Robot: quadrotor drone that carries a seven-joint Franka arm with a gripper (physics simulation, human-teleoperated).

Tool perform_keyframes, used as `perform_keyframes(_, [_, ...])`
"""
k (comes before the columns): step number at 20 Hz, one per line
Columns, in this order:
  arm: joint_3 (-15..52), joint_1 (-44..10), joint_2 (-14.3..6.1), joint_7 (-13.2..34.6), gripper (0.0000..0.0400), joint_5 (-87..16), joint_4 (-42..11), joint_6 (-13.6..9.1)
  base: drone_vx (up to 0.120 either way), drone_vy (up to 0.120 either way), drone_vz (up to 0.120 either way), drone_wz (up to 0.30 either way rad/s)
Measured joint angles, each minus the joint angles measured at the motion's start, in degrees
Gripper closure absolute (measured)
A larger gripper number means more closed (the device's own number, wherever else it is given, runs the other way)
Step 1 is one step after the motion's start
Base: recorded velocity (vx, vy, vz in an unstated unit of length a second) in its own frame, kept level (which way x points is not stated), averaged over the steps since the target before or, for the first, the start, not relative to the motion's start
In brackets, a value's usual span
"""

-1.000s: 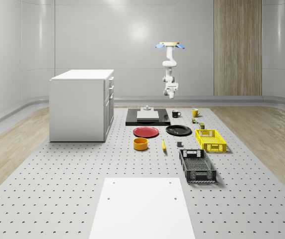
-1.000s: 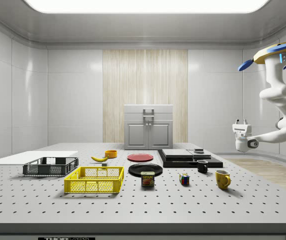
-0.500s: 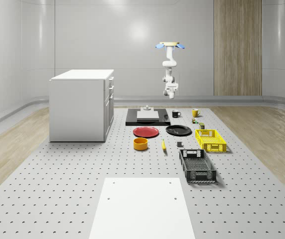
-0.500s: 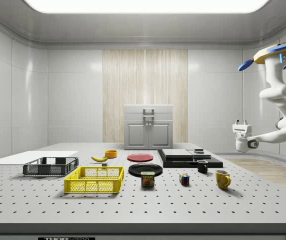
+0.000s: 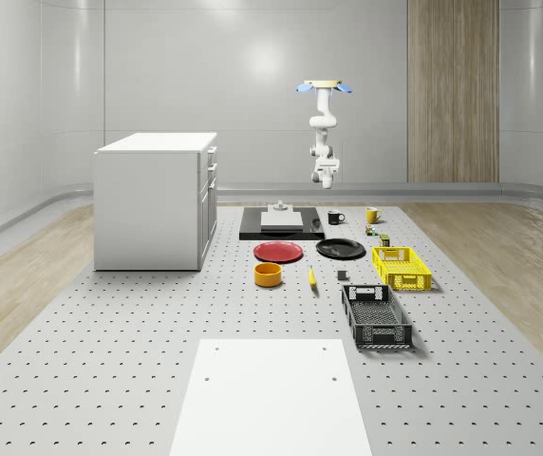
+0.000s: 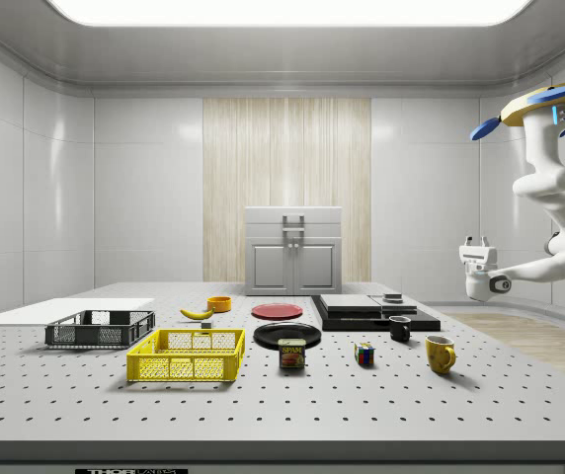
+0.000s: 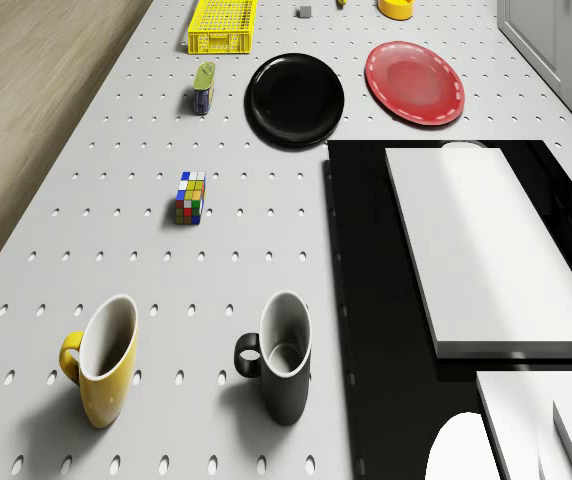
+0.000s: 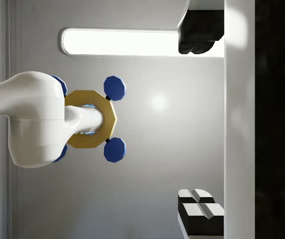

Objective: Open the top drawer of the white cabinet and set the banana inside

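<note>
Room: we record pale grey panelled walls, one vertical wood-slat panel (image 5: 452, 90), a long ceiling light (image 6: 282, 10) and wood flooring (image 5: 25, 275) around the work surface.

Surface: a grey perforated table (image 5: 110, 361) carrying a plain white rectangular sheet (image 5: 271, 394) at its near end in the whole-scene view.

Large items: the white cabinet with drawers (image 5: 158, 199) stands at the whole-scene view's left, its top drawer (image 5: 212, 152) shut. The yellow quadrotor drone with blue rotors (image 5: 325, 87) hovers high over the table's far end, above the black slab (image 5: 281, 225); its white arm (image 6: 549, 212) hangs down and bends.

Medium items: black mesh crate (image 5: 376, 315), yellow mesh crate (image 5: 402, 267), red round plate (image 5: 278, 252), black round plate (image 5: 340, 249), white block on the slab (image 7: 486, 250).

Small items: the yellow banana (image 5: 311, 277) lies on the table between the orange-yellow bowl (image 5: 268, 275) and the black crate, well apart from the cabinet. Yellow mug (image 7: 101, 360), black mug (image 7: 281, 355), colour cube (image 7: 191, 197), small tin (image 7: 204, 87).

Gripper (image 6: 477, 243): held in the air, fingers pointing upward in the side view (toward the drone); its two dark-padded fingertips (image 8: 197, 30) stand well apart, so open, holding nothing.

Hard to read: the tin's label; the slab and the cabinet are cut off at the edge of the drone view.
</note>
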State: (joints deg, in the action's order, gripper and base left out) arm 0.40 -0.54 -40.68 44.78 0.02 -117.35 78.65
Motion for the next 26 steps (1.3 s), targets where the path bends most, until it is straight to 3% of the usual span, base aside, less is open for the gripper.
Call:
perform_keyframes(5, [-0.2,0.0,-0.1,0.0,0.0,0.4,-0.2,0.2,0.0,0.0,0.0,0.0])
perform_keyframes(10, [-19.9,4.8,-0.4,-4.7,0.0,30.8,-5.6,-0.4,0.024,-0.032,0.0,0.0])
perform_keyframes(15, [-31.7,9.7,-1.6,-7.8,0.0,48.5,-13.6,-0.3,0.12,-0.12,0.096,0.0])
perform_keyframes(26, [-40.4,16.9,-4.9,-9.0,0.0,58.1,-20.1,2.2,0.12,-0.12,0.12,0.0])
